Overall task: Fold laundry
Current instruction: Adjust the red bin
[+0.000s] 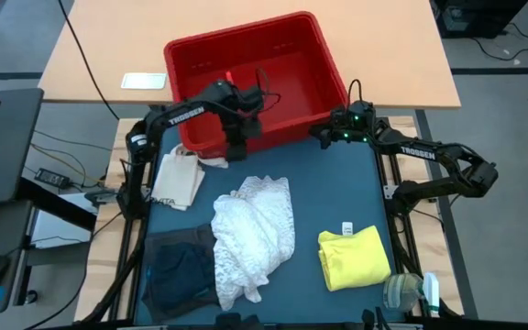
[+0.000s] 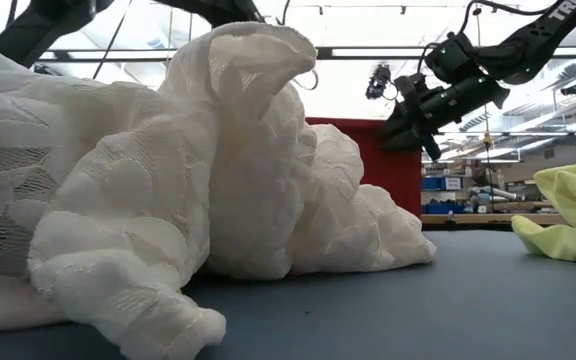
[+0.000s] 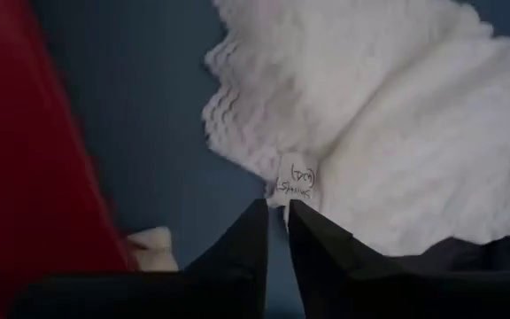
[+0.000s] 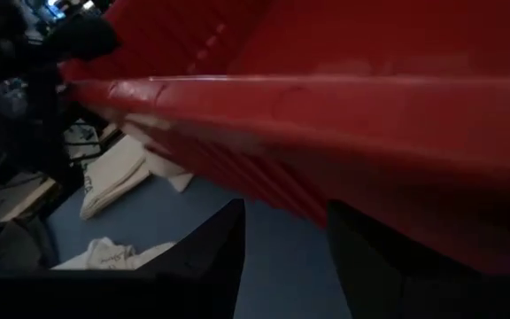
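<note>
The white lacy garment (image 1: 253,236) lies heaped mid-tabletop (image 1: 337,192), soft and floppy, best pinched at its scalloped edge, where the left gripper (image 3: 275,232) hovers, fingers nearly closed, empty.

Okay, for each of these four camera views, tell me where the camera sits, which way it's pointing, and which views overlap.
High view: above the table, facing down at a slant; both arms, red bin, white lacy garment, yellow garment.
Low view: table-top height, looking level across; white lacy garment close up, both arms overhead.
Left wrist view: on the left arm, looking past the left gripper at the white garment's tag.
Right wrist view: on the right arm, right gripper facing the red bin's wall.
Shared: the white garment appears in the high, low and left wrist views.
</note>
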`<state>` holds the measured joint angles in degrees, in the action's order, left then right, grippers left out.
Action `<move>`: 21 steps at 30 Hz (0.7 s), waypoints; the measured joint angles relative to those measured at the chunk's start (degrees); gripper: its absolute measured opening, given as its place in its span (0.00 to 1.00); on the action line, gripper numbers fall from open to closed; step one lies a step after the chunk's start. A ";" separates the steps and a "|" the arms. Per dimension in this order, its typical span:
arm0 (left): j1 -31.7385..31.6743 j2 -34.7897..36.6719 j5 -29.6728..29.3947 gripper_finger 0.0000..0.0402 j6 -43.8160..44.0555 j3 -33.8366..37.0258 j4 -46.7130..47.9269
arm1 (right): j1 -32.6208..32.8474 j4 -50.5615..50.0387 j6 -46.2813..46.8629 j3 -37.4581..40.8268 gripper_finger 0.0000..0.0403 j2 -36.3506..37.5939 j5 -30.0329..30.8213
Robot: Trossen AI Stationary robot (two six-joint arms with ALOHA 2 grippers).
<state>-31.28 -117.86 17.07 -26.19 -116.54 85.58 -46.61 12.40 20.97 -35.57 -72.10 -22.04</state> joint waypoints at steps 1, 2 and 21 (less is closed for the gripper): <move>-0.88 -0.01 -0.06 0.12 0.49 0.16 0.25 | 0.00 0.00 0.54 0.00 0.42 0.00 -0.02; -1.74 0.08 -0.97 0.11 0.70 0.18 0.49 | 0.01 -0.03 1.12 0.00 0.42 0.00 -0.01; -16.68 0.08 -6.86 0.03 13.35 -6.47 -40.12 | -4.06 -0.16 8.23 -0.02 0.34 0.02 23.89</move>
<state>-47.96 -117.78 10.22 -12.84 -123.01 45.46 -50.67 12.24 29.20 -35.59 -72.07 1.84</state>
